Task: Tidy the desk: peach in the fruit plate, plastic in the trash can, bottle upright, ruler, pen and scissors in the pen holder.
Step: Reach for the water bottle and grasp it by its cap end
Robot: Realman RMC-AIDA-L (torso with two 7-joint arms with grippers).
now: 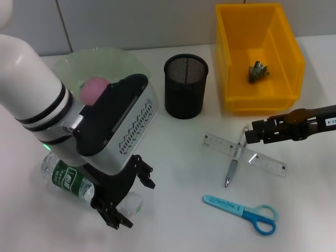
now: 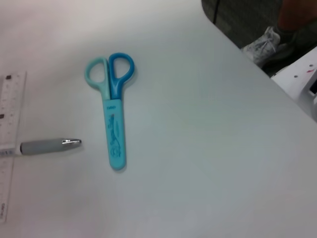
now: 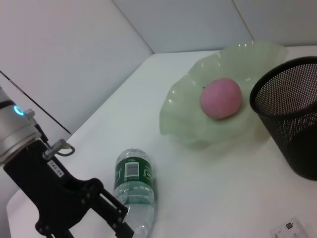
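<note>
**Observer:** How far along are you?

**Operator:** Working near to far. Nearest me, at about 5 o'clock in the head view, the blue scissors (image 1: pixel 244 211) are lying flat on the desk (image 1: pixel 178 157), untouched. Around 7 o'clock, the water bottle (image 1: pixel 68 181) is lying on its side, and I'm holding the left gripper (image 1: pixel 126 202) right at its cap end, fingers spread wide, gripping nothing yet.

**Observer:** So the bottle is the step in hand?

**Operator:** That's my judgement. Standing it up isn't done.

**Observer:** And the right side?

**Operator:** At about 3 o'clock, the right gripper (image 1: pixel 247 135) is hovering just over the top of the pen (image 1: pixel 233 165), which is lying across the clear ruler (image 1: pixel 247 155). I cannot tell how its fingers stand or whether it has the pen.

**Observer:** Farther back?

**Operator:** The mesh pen holder (image 1: pixel 186 86) is standing at 12 o'clock, and I'm seeing nothing in it. At 11 o'clock, the peach (image 3: pixel 221 97) is sitting in the green fruit plate (image 3: pixel 188 124), so that's done. At 1 o'clock, the crumpled plastic (image 1: pixel 258 72) is resting in the yellow bin (image 1: pixel 262 100), done too. Bottle, ruler, pen and scissors are remaining.
</note>
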